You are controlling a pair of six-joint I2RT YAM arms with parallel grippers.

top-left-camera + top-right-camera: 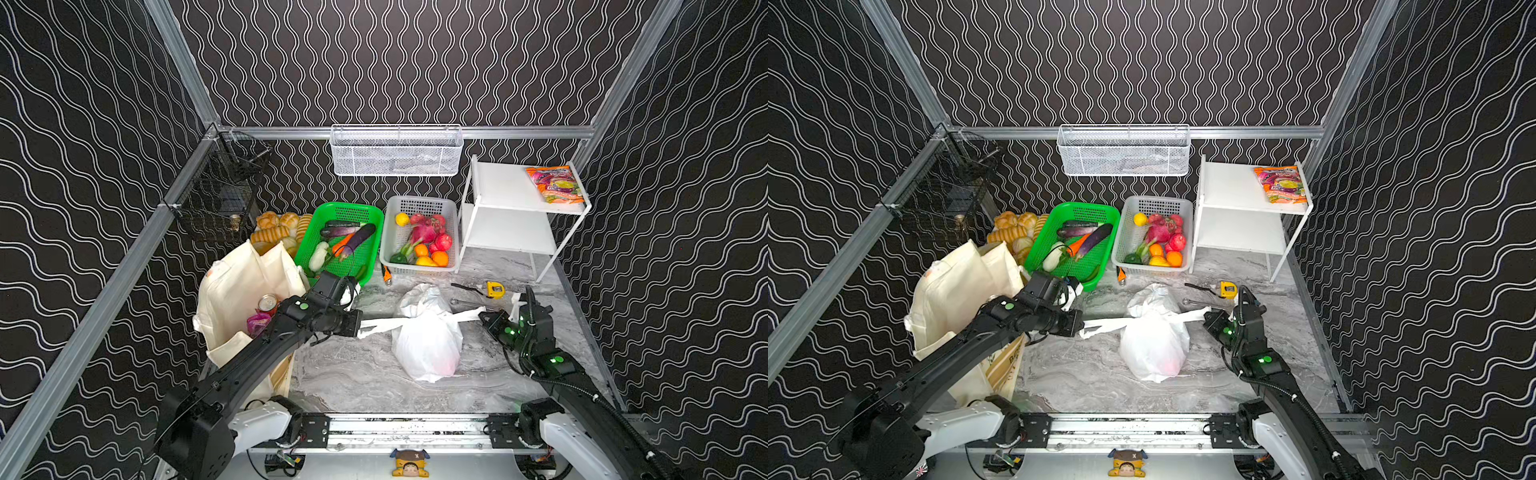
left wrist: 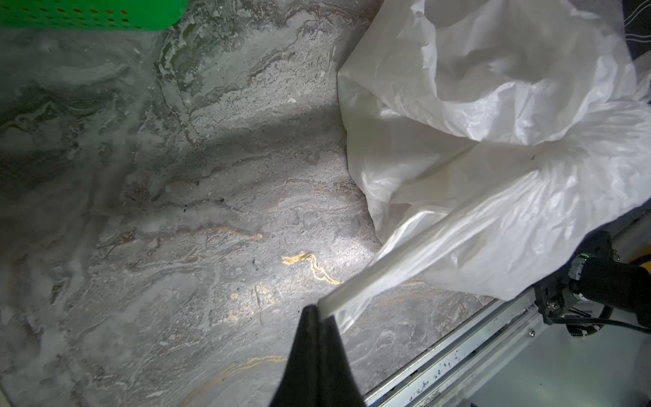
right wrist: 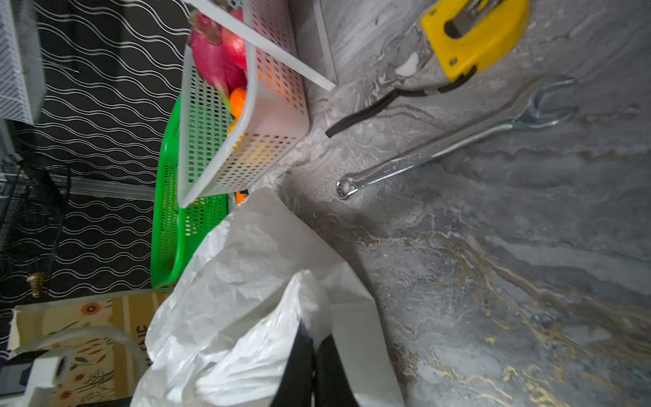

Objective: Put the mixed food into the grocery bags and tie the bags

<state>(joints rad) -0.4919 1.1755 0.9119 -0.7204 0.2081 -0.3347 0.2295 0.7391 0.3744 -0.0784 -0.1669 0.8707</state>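
Note:
The white plastic grocery bag [image 1: 428, 340] [image 1: 1154, 345] sits bulging in the middle of the marble table, with something reddish showing faintly through it. Its two loop handles are stretched out sideways. My left gripper [image 1: 358, 327] [image 1: 1081, 328] [image 2: 318, 312] is shut on the left handle [image 1: 382, 324]. My right gripper [image 1: 482, 316] [image 1: 1206, 318] [image 3: 315, 338] is shut on the right handle [image 1: 467, 314]. The cream tote [image 1: 237, 286] stands open at the left under my left arm. A red can [image 1: 267, 304] and a purple packet [image 1: 257, 322] lie inside it.
Behind the bags stand a green basket [image 1: 349, 241] of vegetables, a white basket [image 1: 419, 237] of fruit and bread rolls [image 1: 274, 228]. A white shelf [image 1: 511, 187] at the back right holds a snack packet [image 1: 555, 183]. A tape measure [image 1: 495, 289] and wrench [image 3: 440, 148] lie near my right gripper.

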